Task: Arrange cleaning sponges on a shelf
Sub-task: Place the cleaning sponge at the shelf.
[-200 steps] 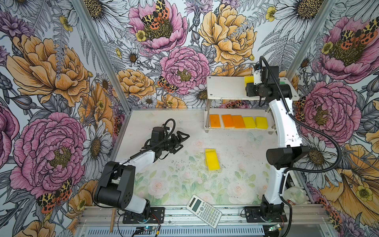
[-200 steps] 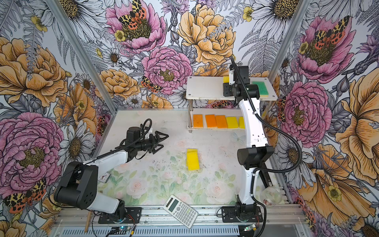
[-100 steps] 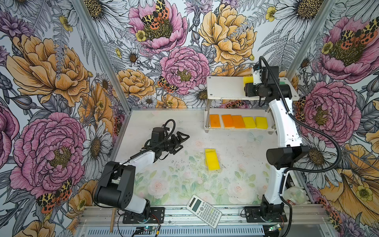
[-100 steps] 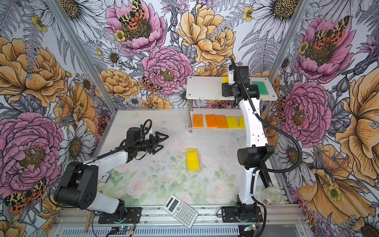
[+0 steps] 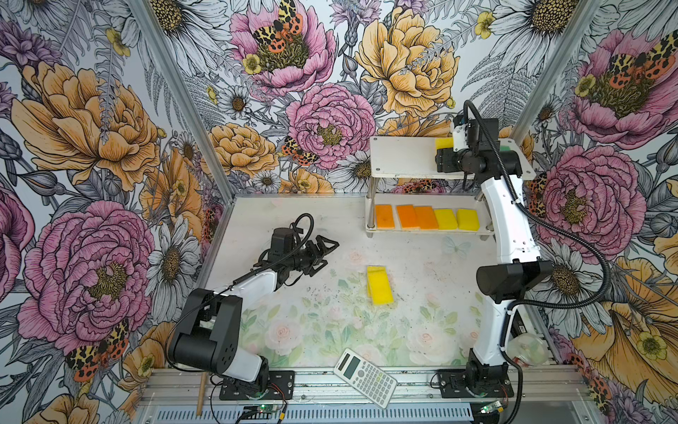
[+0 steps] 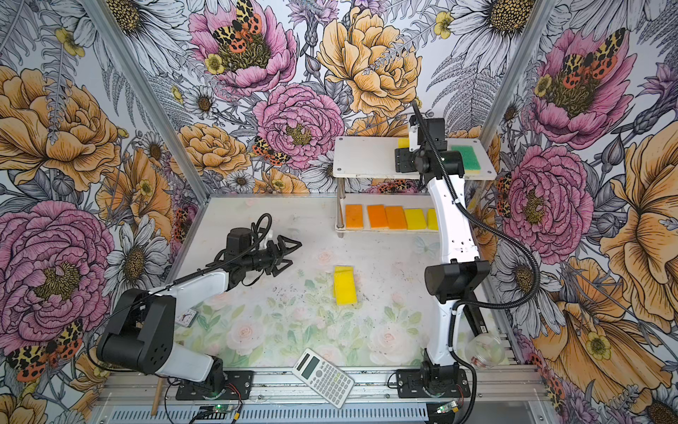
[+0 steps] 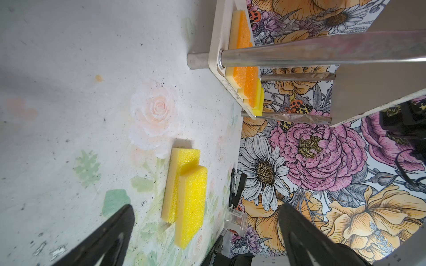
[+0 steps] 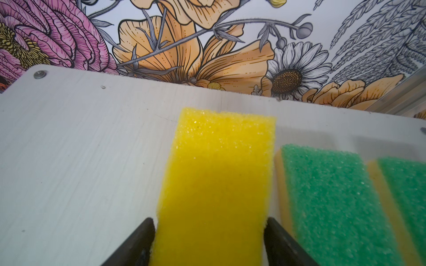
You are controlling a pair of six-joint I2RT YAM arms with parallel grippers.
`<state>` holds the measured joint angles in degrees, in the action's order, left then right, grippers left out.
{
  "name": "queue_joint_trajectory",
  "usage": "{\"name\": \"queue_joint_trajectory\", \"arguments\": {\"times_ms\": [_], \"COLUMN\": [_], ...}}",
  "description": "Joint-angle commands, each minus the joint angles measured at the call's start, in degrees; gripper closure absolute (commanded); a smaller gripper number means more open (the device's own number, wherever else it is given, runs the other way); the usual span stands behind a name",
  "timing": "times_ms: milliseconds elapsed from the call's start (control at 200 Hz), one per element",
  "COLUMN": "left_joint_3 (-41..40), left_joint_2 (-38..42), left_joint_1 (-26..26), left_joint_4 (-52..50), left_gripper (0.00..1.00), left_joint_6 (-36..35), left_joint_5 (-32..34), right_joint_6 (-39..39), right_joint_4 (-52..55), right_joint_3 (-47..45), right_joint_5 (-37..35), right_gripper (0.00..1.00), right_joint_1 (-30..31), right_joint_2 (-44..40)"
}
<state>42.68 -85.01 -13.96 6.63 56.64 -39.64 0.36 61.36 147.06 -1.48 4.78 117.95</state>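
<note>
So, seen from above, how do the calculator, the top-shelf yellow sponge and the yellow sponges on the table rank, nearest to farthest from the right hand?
1. The top-shelf yellow sponge, at the right hand, between its fingers.
2. The yellow sponges on the table, mid-table.
3. The calculator, at the front edge.

You've got a white calculator (image 5: 365,377) lying askew at the front edge of the floral surface (image 5: 315,330). A clear plastic container (image 5: 525,348) sits in the front right corner, and a wooden stick (image 5: 200,394) lies by the front left rail.
</note>
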Motion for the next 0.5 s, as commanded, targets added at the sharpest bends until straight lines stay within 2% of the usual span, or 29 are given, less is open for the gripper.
{"name": "queue_joint_trajectory", "arguments": {"times_ms": [0,495], "left_joint_3": [-0.49,-0.22], "left_joint_2": [-0.11,-0.33], "left_joint_1": [0.51,0.62], "left_joint_4": [0.37,0.33], "left_gripper": [0.01,0.01], "left_joint_6": [-1.39,-1.27], "left_joint_5": [0.79,0.69], "right_joint_6": [-0.46,-2.44], "right_joint_4": [-1.56,-2.56], "right_joint_3": [-0.11,1.03], "right_joint_5": [-0.16,-1.28], "right_gripper": [0.22,0.14], "right_joint_1": [-0.47,-1.08], "right_joint_2": [-0.53,-1.99]}}
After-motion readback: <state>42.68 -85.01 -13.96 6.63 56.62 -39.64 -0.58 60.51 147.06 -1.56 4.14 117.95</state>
